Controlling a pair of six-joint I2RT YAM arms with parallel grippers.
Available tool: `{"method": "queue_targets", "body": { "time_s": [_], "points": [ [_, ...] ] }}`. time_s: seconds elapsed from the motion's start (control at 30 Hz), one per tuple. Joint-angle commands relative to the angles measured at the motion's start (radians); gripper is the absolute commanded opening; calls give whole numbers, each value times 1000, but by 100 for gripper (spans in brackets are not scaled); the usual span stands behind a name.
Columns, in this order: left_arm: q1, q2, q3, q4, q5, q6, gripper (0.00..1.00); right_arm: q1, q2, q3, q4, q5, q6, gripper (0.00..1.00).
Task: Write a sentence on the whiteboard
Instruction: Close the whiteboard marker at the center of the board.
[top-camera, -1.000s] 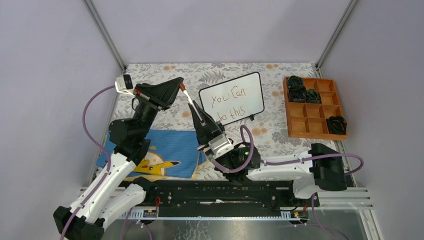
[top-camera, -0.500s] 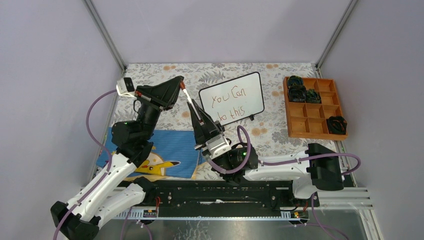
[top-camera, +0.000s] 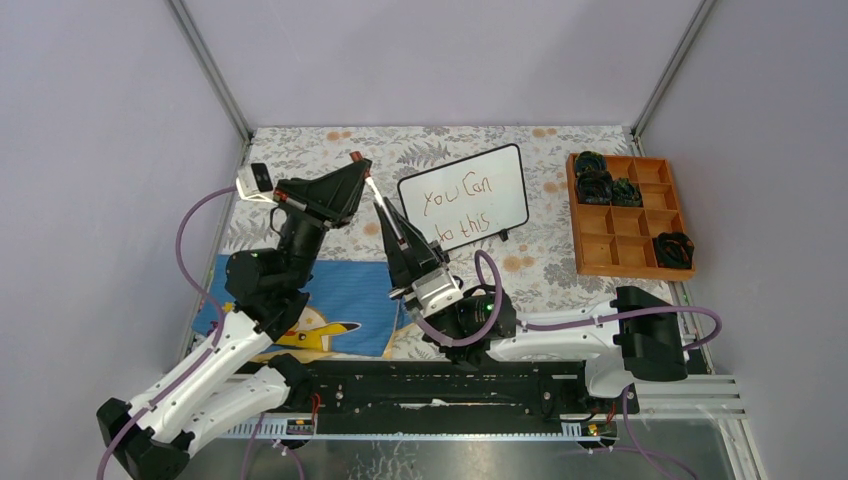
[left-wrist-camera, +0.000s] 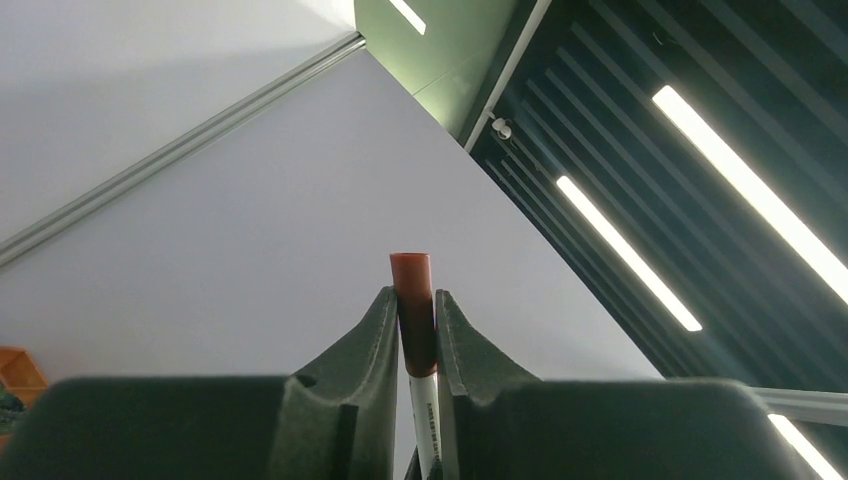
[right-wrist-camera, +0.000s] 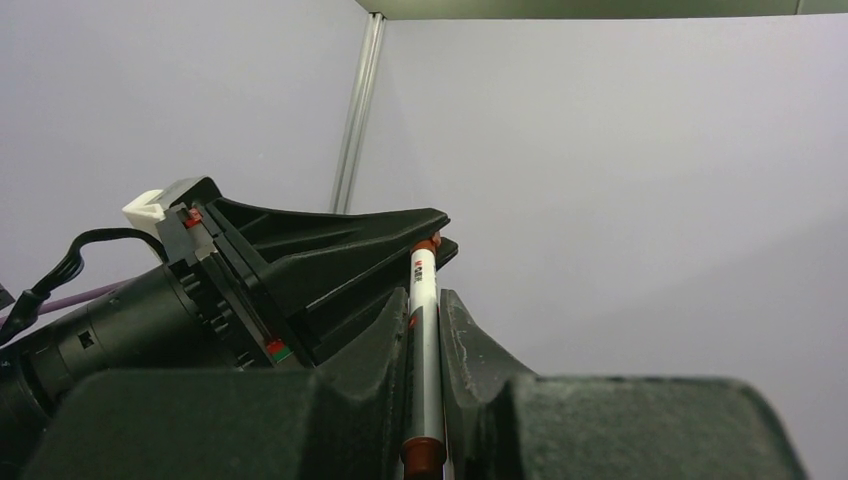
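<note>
The whiteboard (top-camera: 497, 170) stands at the table's back centre, and the sentence (top-camera: 457, 204) "You Can do this" is on it in reddish-brown, in two lines. A white marker (top-camera: 378, 198) slants in the air just left of the board. My right gripper (top-camera: 392, 228) is shut on its barrel (right-wrist-camera: 423, 330), below the brand print. My left gripper (top-camera: 358, 168) is shut on the marker's reddish-brown cap (left-wrist-camera: 412, 300) at the upper end; the cap tip sticks out past the fingertips. The left gripper (right-wrist-camera: 400, 232) fills the left of the right wrist view.
An orange compartment tray (top-camera: 600, 237) with dark bundles in some cells sits at the right. A blue cloth with a yellow cartoon (top-camera: 340, 300) lies front left, under the left arm. Grey enclosure walls ring the floral tablecloth (top-camera: 540, 265).
The left arm has moved only slightly, its gripper still on the cap. The right arm edged slightly left. The marker stays held at both ends.
</note>
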Motion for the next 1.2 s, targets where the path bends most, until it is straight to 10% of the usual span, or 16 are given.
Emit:
{"method": "queue_targets", "body": {
  "time_s": [0.0,0.13,0.23,1.17],
  "points": [
    [-57,-41,-25,-85,152,97,23,-35,-48,2,25,-17,46,0],
    [-56,-48,-1,-102,148,133,66,-35,-79,-21,-11,-24,81,0],
    [-57,-49,13,-114,148,153,74,-36,-102,-39,-47,-32,117,0],
    [-48,-60,50,-154,100,197,43,-35,-212,-133,-152,-42,355,0]
  ]
}}
